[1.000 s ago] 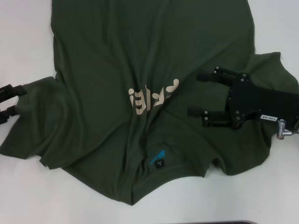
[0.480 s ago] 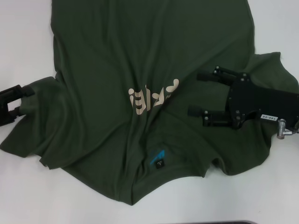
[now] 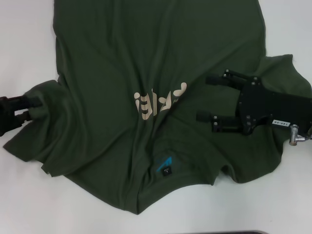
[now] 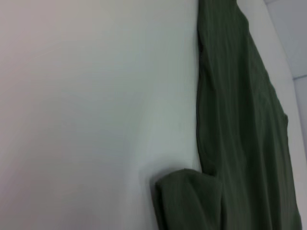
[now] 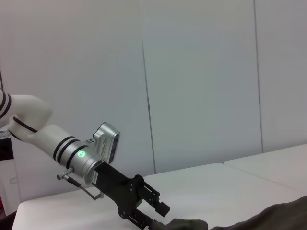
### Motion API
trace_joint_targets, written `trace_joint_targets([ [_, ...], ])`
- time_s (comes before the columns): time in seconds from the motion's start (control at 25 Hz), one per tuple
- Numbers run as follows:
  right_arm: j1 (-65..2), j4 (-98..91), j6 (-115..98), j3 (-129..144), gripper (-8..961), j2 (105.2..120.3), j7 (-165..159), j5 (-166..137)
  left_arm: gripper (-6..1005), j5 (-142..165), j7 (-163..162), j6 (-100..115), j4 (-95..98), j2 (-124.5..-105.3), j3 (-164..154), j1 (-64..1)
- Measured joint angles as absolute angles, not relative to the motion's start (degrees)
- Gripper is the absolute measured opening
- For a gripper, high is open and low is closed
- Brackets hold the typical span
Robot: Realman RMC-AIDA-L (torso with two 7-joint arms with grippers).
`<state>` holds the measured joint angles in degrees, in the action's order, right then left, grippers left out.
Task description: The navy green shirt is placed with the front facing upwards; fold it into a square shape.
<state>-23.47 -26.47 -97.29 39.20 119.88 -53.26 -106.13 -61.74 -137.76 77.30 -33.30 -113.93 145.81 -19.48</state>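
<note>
Lying rumpled across the white surface (image 3: 29,29), the navy green shirt (image 3: 146,58) has its nine-o'clock sleeve between the left gripper's closing jaws; thin purchase (mere edge) could slip. The right gripper (image 3: 207,98), jaws parted, hovers at three o'clock.

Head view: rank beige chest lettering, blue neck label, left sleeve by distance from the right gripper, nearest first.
From the right gripper, over the navy green shirt's right side:
1. Beige chest lettering, just to its left at mid-chest.
2. Blue neck label, at the collar, toward the robot.
3. Left sleeve, on the far side, where the left gripper is.
</note>
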Motion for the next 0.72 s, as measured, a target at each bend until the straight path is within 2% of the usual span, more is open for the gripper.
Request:
trace_joint_targets([
  [0.24,-23.5,-26.5,-97.3,39.2,901,119.88,-53.3,-106.1,535,-60.7,-137.9,77.0,-33.1,-114.0,146.1,-20.1],
  [0.48,-23.5,-26.5,-97.5,39.2,900,119.88,-53.3,-106.0,294,-60.6,-138.3,76.8,-33.0,-113.96,146.1,-20.0],
  [0.56,-23.5,-26.5,-97.7,39.2,900,119.88,-53.3,-106.0,40,-60.6,-138.3,76.8,-33.0,-113.95,146.0,-20.0],
  [0.72,-23.5,-26.5,-97.8,39.2,899,119.88,-53.3,-105.9,25,-60.6,-138.4,76.8,-33.0,-113.92,145.8,-20.0],
])
